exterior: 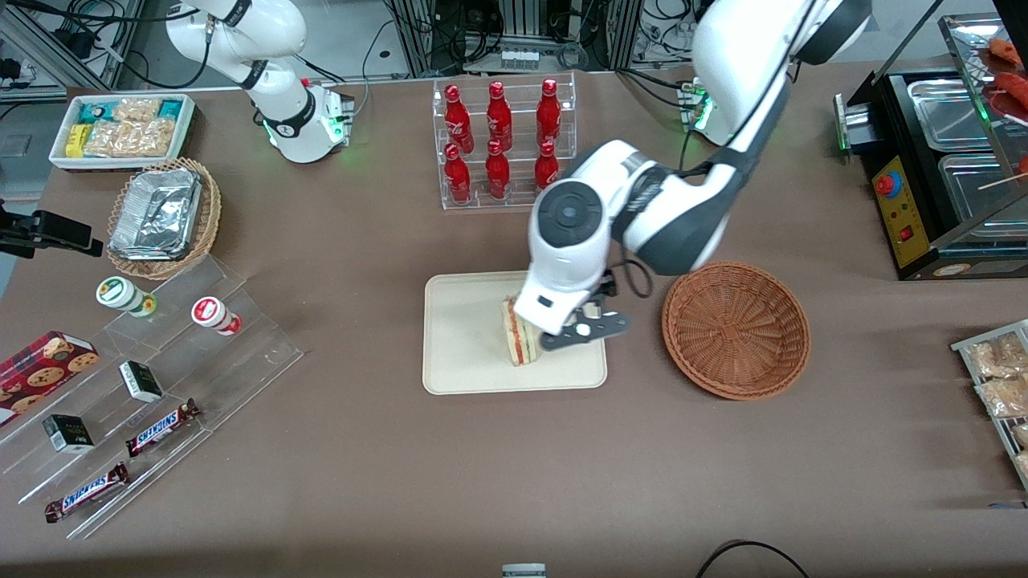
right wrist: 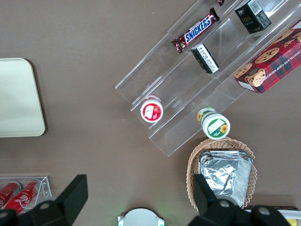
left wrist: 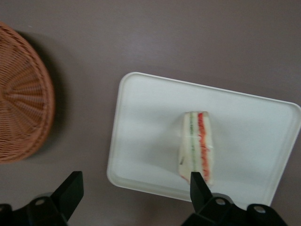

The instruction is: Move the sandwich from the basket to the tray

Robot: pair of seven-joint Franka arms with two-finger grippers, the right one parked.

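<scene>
The sandwich [exterior: 516, 337] [left wrist: 197, 146], a pale wedge with red and green filling stripes, stands on the cream tray [exterior: 466, 353] [left wrist: 150, 136]. My left gripper [exterior: 582, 329] [left wrist: 135, 179] hovers well above the tray's end toward the basket, beside the sandwich. It is open, its dark fingers spread wide with nothing between them. One fingertip [left wrist: 196, 181] overlaps the sandwich's lower corner in the left wrist view. The reddish-brown wicker basket [exterior: 735, 329] [left wrist: 19, 117] sits empty next to the tray, toward the working arm's end. The arm's wrist hides part of the tray in the front view.
A clear rack of red bottles [exterior: 502, 144] stands farther from the front camera than the tray. Toward the parked arm's end are a foil-filled wicker basket [exterior: 165, 217], a white snack bin [exterior: 120, 128] and an acrylic stand of snacks [exterior: 152, 377]. A food warmer [exterior: 948, 160] is at the working arm's end.
</scene>
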